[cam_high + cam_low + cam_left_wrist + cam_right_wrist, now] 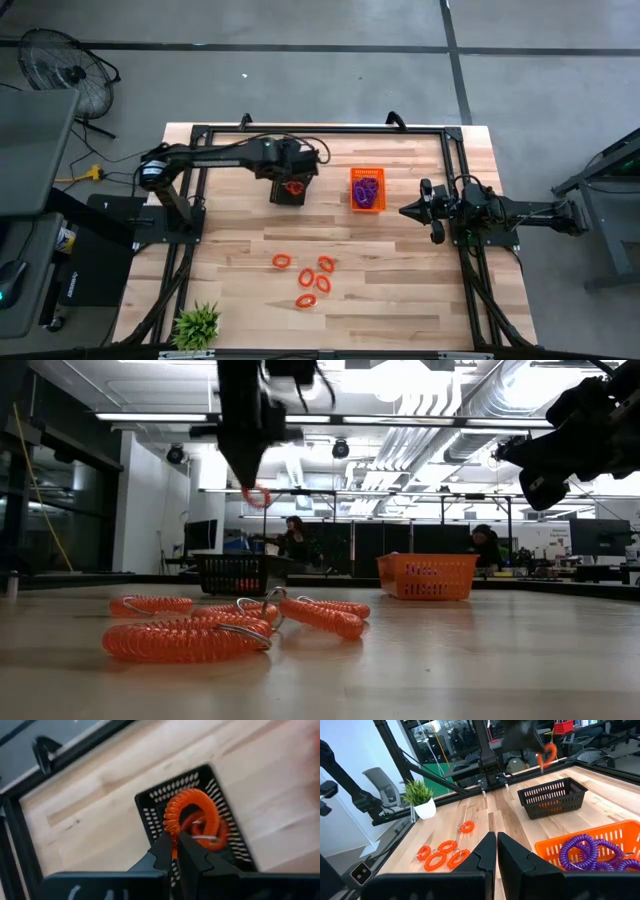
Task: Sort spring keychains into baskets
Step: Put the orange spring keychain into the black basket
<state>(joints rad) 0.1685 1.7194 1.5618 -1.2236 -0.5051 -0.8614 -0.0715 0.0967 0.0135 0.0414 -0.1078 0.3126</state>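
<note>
Orange-red coiled spring keychain (192, 815) pinched in your left gripper (175, 845), jaws clamped, hanging over black perforated plastic basket (287, 190), positioned for drop. Five orange loops (308, 280) wait mid-table. Purple coils (585, 852) sit in orange basket (367, 189). Right gripper (496, 845) shut, empty, parked beside it.

Two dark arms (230, 153) — matte black, blocky joints — ending in tapered black fingers (485, 851).

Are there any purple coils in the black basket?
No, the black basket shows only orange inside, while the purple coils all lie in the orange basket.
</note>
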